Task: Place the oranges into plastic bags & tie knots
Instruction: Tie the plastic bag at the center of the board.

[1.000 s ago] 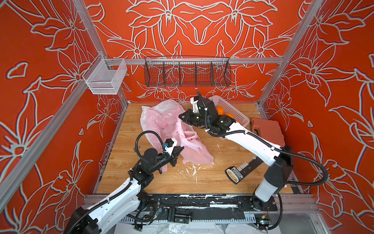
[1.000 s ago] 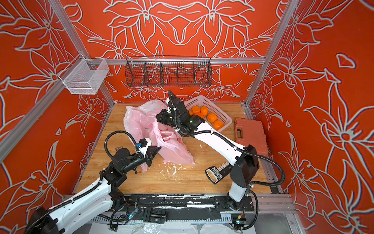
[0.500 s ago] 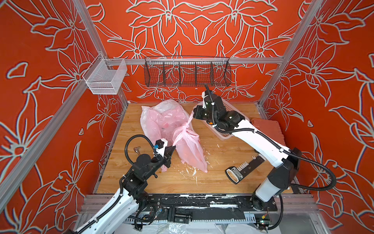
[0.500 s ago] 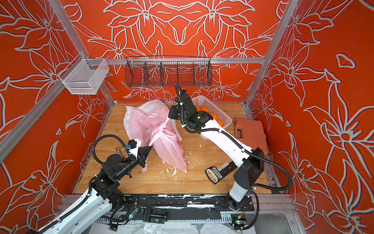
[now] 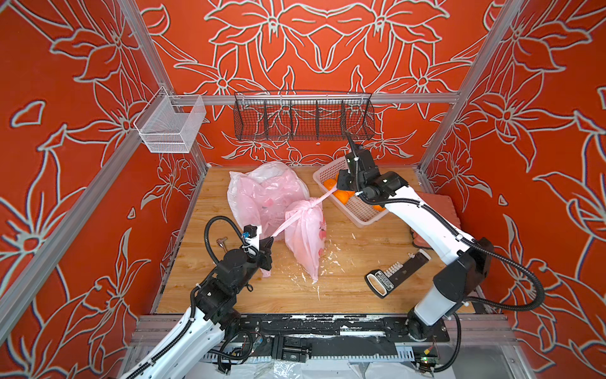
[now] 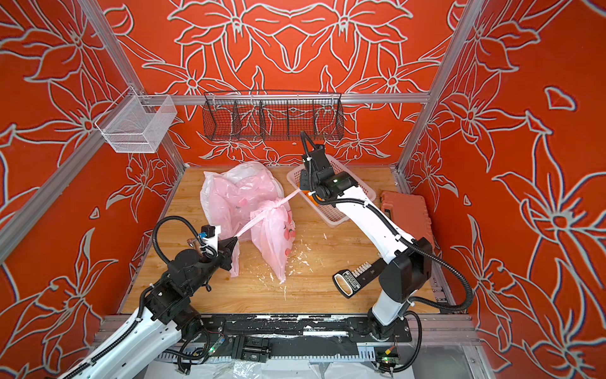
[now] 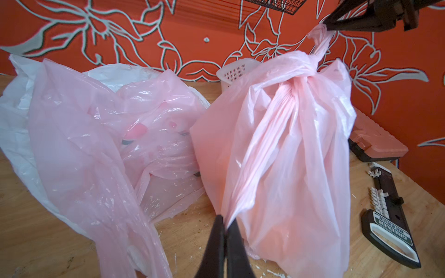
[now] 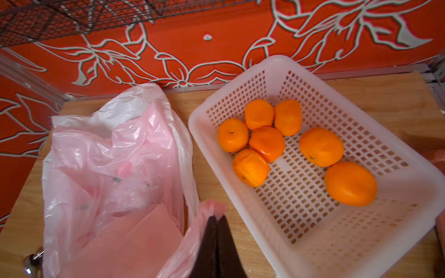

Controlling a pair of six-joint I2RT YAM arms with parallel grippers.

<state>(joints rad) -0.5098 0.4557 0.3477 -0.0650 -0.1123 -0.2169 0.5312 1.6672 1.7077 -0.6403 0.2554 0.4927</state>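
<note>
Pink bag (image 5: 305, 229) mid-table now stands taut: the arms have drawn apart since a second ago, cinching the knot (image 5: 306, 204). Left gripper (image 5: 269, 239) and right gripper (image 5: 337, 189): jaws clamped on one strap each. Seven oranges (image 8: 267, 144) wait in basket (image 8: 361, 240) near table's far edge; more bagging ahead.

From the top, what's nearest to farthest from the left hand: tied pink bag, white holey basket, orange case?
1. Tied pink plastic bag, its handle in the left hand.
2. White perforated plastic basket, back right.
3. Orange plastic case, far right edge.
</note>
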